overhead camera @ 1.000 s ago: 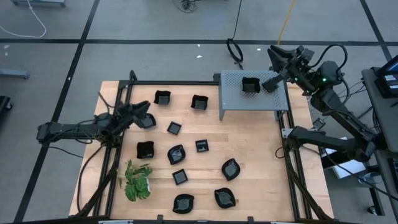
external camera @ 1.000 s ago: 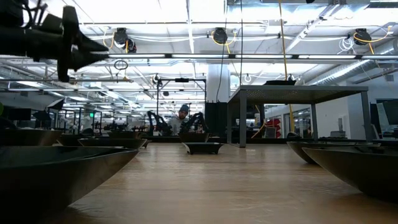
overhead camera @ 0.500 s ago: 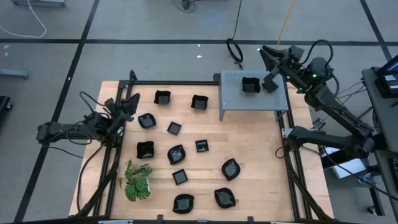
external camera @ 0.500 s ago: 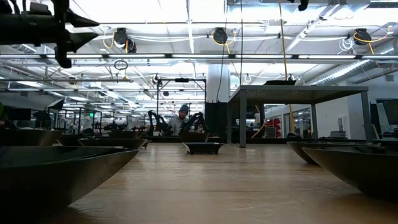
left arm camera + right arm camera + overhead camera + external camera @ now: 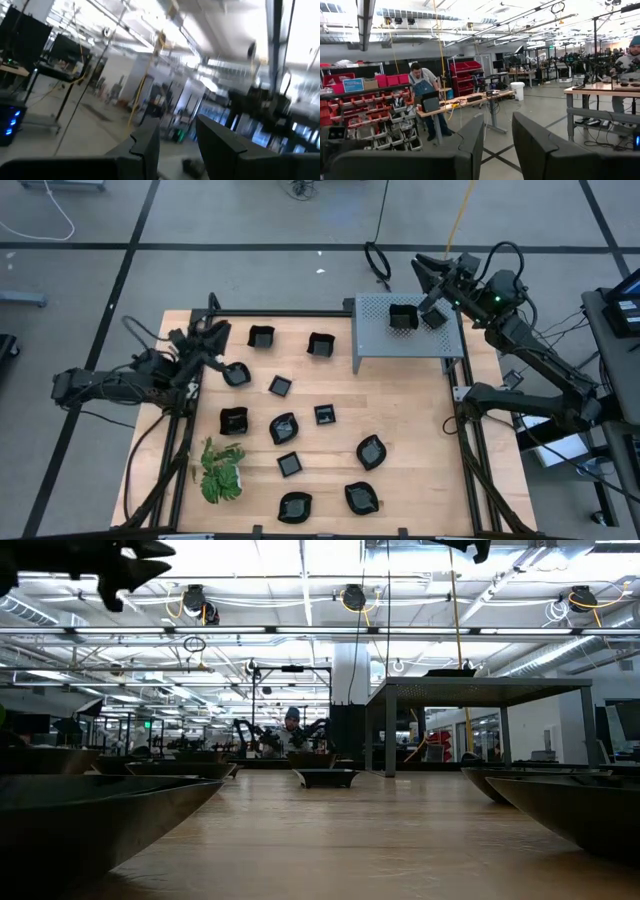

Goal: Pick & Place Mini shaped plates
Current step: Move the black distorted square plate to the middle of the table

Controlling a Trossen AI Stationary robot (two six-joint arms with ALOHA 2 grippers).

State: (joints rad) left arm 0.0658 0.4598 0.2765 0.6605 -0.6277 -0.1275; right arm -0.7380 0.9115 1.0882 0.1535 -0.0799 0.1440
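The left gripper (image 5: 213, 335) is held up above the left edge of the table (image 5: 410, 440). Its two fingers (image 5: 145, 145) are seen a little apart, and nothing is held between them. A round little plate (image 5: 236, 374) lies on the wood just beside and below it, toward the table's middle. This plate is nearest to the left arm.

The right gripper (image 5: 430, 275) is raised by the far edge of the grey metal box (image 5: 380, 330). Its fingers (image 5: 470, 142) are a little apart too, and nothing is held. Two plates (image 5: 403, 317) already rest on the box. The other plates (image 5: 284, 426) are spread over the wood.
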